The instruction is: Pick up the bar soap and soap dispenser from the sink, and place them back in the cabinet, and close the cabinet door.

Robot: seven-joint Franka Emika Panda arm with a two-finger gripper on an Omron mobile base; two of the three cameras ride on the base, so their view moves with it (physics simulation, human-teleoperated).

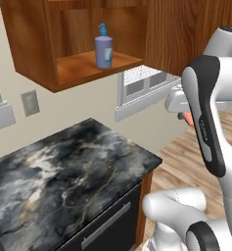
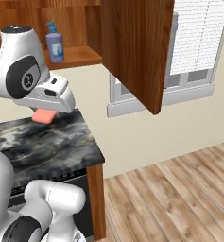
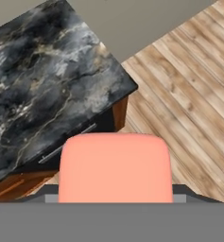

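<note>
Pincer [image 3: 114, 201] pinching flat salmon-pink bar soap [image 3: 114, 168], held in air above black marbled worktop [image 1: 63, 176] edge & wood floor [image 3: 189, 94]. Blue-purple pump soap dispenser [image 1: 104, 49] upright on shelf of open reddish-brown wall cabinet [image 1: 34, 59]; cabinet door [image 2: 137, 52] swung open.

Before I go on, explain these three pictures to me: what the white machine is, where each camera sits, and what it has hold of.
The white machine is a robot arm on a driving base. Two cameras ride on the base behind it, left and right; the third looks along its gripper. The gripper holds the bar soap, a salmon-pink block, above the dark marble counter. The soap dispenser already stands on the shelf of the cabinet. The cabinet door hangs open.
</note>
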